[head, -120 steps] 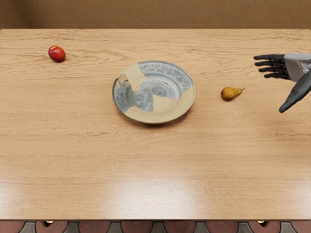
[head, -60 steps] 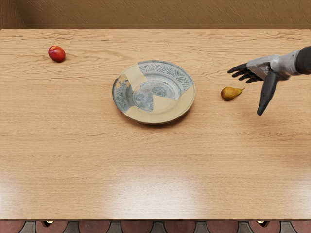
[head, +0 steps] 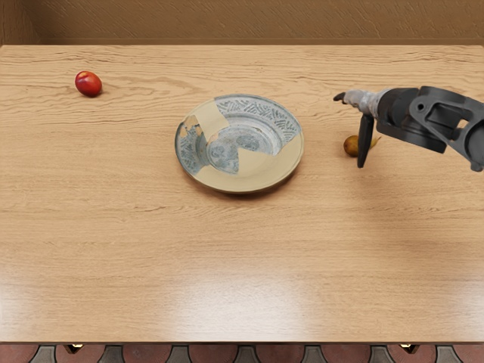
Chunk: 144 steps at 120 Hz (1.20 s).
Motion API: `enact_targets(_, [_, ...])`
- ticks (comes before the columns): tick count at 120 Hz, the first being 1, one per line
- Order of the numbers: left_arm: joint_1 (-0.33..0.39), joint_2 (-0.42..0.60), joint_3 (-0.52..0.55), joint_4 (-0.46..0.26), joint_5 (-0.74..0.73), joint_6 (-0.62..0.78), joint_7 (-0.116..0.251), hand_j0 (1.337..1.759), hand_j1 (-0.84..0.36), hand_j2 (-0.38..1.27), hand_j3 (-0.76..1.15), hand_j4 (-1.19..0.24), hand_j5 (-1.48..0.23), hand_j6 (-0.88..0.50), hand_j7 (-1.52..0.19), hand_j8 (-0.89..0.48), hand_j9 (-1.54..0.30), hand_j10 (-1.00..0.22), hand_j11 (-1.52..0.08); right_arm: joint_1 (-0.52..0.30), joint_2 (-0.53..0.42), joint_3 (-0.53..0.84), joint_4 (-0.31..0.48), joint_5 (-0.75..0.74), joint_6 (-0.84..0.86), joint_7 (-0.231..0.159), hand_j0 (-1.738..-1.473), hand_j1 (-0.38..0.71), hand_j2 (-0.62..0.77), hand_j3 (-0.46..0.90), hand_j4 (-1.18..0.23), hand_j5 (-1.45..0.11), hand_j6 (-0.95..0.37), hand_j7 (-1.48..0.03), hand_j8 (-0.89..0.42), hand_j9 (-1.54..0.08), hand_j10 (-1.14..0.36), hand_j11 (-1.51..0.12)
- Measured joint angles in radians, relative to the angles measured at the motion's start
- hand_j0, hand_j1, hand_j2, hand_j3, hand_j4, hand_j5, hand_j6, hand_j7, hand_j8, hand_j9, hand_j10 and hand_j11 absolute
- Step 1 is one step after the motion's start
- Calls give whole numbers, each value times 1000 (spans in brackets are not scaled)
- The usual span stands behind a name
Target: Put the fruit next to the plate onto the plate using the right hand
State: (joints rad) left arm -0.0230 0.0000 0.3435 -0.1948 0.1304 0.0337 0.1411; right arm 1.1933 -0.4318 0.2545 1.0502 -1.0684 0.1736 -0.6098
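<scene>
Finds the pear point(head: 350, 145) lying on the table point(head: 227, 257), near the plate point(head: 289, 162) on its right side, clear of the rim with bare wood between. Places the right hand point(head: 368, 103) over and slightly behind that pear, at the end of a dark arm entering from the right edge. Shows the fingers point(head: 349, 97) stretched out toward the plate, seen edge-on, and the thumb point(head: 364, 144) hanging straight down, crossing the pear's right end and hiding part of it. Reads as an uncurled hand, thumb spread wide from the fingers, with nothing in its hold. Cannot tell whether thumb and pear touch.

Sets the plate roughly mid-table: a shallow dish, blue-grey ornament with tan patches. Puts a round red fruit point(head: 88, 83) at the table's far left, well apart from plate, pear and hand. Fills most of the view with light wood, grain running sideways, a pale sheen toward the near edge. Backs onto a brown wall point(head: 242, 19) beyond the far edge. Shows a thin strip of reddish floor tiles point(head: 227, 354) below the near edge.
</scene>
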Motion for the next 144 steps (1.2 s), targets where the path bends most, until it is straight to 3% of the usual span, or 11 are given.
enact_targets(22, [0, 0, 0, 0, 0, 0, 0, 1658, 349, 0, 0, 0, 0, 0, 0, 0, 0, 0, 0, -50, 32, -20, -53, -26, -58, 35, -1658, -263, -13, 0, -76, -95, -78, -95, -77, -95, -75, -95])
enact_targets(57, [0, 0, 0, 0, 0, 0, 0, 1658, 349, 0, 0, 0, 0, 0, 0, 0, 0, 0, 0, -54, 54, -87, -120, -33, -115, 53, -1658, -139, -33, 0, -179, -229, -181, -229, -180, -229, -179, -229])
enact_targets(97, [0, 0, 0, 0, 0, 0, 0, 1658, 349, 0, 0, 0, 0, 0, 0, 0, 0, 0, 0, -55, 97, -170, -157, -34, -235, 108, -1658, -118, -37, 0, -197, -253, -199, -252, -198, -253, -197, -253])
enact_targets(144, [0, 0, 0, 0, 0, 0, 0, 1658, 349, 0, 0, 0, 0, 0, 0, 0, 0, 0, 0, -68, 98, -185, -160, -23, -268, 119, -1658, -1, -56, 0, -294, -379, -296, -379, -295, -379, -294, -379])
